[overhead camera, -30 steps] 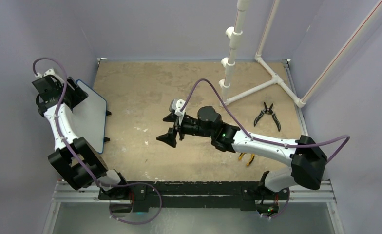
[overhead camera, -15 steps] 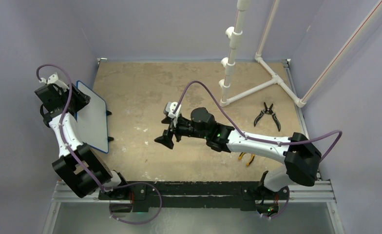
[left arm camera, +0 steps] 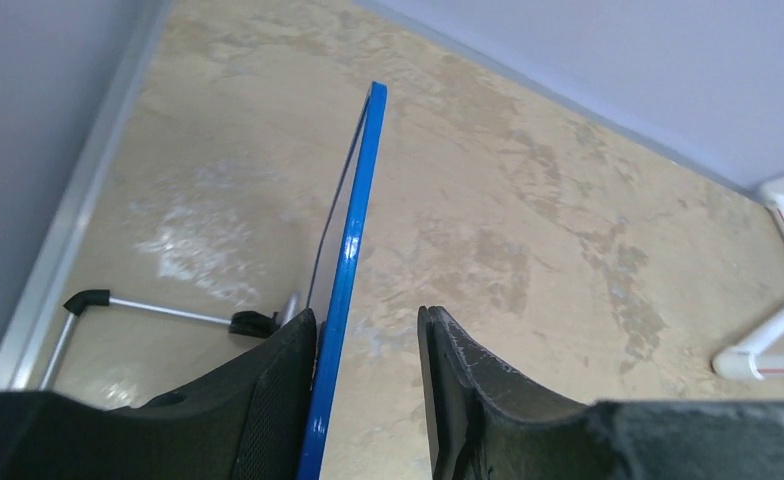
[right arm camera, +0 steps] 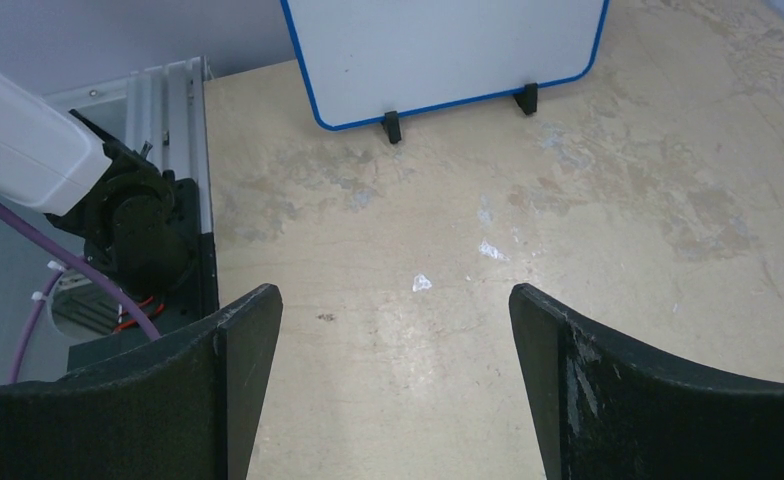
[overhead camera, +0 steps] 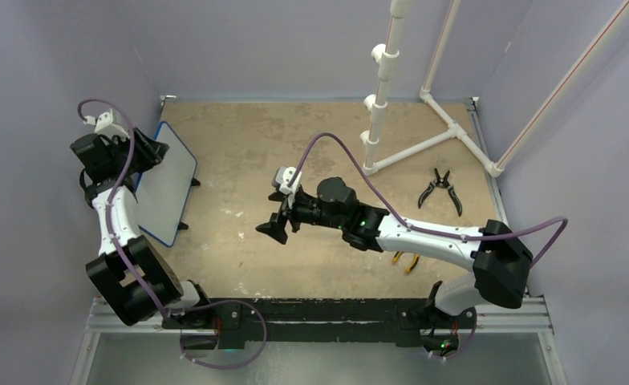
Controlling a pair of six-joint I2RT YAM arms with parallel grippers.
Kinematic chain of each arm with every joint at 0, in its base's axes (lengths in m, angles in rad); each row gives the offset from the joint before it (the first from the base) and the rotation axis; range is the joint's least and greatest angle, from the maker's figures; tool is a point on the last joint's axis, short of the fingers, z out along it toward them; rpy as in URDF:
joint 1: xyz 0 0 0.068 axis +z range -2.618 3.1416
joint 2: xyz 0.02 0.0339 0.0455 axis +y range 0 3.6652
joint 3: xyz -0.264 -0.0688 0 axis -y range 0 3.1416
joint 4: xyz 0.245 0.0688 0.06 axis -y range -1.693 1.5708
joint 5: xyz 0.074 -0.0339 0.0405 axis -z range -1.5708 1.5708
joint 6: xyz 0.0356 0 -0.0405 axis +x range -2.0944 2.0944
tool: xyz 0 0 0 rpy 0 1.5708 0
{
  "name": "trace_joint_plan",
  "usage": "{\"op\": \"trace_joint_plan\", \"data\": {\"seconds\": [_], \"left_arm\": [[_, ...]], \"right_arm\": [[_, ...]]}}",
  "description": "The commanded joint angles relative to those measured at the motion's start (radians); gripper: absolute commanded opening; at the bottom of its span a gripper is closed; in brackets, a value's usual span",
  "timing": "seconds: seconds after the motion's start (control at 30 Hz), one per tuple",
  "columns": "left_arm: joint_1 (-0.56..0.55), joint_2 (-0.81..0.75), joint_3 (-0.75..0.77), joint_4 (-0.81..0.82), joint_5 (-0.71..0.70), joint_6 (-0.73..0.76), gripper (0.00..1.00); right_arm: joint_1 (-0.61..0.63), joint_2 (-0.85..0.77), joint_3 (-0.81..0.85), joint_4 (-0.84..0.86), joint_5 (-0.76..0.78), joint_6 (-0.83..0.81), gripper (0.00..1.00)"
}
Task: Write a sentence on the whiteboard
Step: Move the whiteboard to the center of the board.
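Note:
The whiteboard (overhead camera: pixel 167 183) stands on edge at the table's left side, blue-rimmed with small black feet. Its white face (right arm camera: pixel 438 50) shows no writing, so the sentence is not yet written. My left gripper (overhead camera: pixel 144 152) straddles the board's top far edge. In the left wrist view the blue rim (left arm camera: pixel 353 220) lies against the left finger (left arm camera: pixel 268 390), with a gap to the other finger; the left gripper (left arm camera: pixel 363 315) is partly open. My right gripper (overhead camera: pixel 273 215) hovers mid-table, facing the board, and is open (right arm camera: pixel 393 290) and empty.
Black pliers (overhead camera: pixel 441 188) lie at the right. Yellow-handled pliers (overhead camera: pixel 406 261) sit under the right arm. A white pipe frame (overhead camera: pixel 424 136) stands at the back right. A wire stand (left arm camera: pixel 148 308) is behind the board. The purple wall is close on the left.
My left jaws have narrowed around the board's rim. The left arm swung right, and the board shifted right and turned with it. The right arm barely moved.

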Motion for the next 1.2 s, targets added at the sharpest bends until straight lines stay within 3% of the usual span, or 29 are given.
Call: {"op": "trace_joint_plan", "data": {"seconds": [0.0,0.4,0.67,0.87,1.0,1.17], "left_arm": [[-0.121,0.075,-0.038,-0.092,0.116,-0.032,0.0],[-0.282,0.172,0.011,-0.104,0.145,-0.087,0.0],[-0.282,0.165,0.038,-0.176,0.04,-0.027,0.0],[-0.27,0.104,0.097,-0.259,-0.152,0.068,0.0],[-0.208,0.113,0.125,-0.273,-0.161,0.075,0.0],[-0.162,0.126,0.122,-0.279,-0.187,0.096,0.09]], "right_arm": [[0.005,-0.044,-0.016,0.031,0.019,-0.017,0.87],[0.005,-0.101,-0.077,0.073,-0.001,0.008,0.87],[0.005,-0.106,-0.087,0.089,0.031,0.012,0.87],[0.005,-0.137,-0.096,0.122,0.053,0.021,0.87],[0.005,-0.151,-0.102,0.146,0.052,0.028,0.88],[0.005,-0.154,-0.106,0.16,0.037,0.038,0.88]]}}
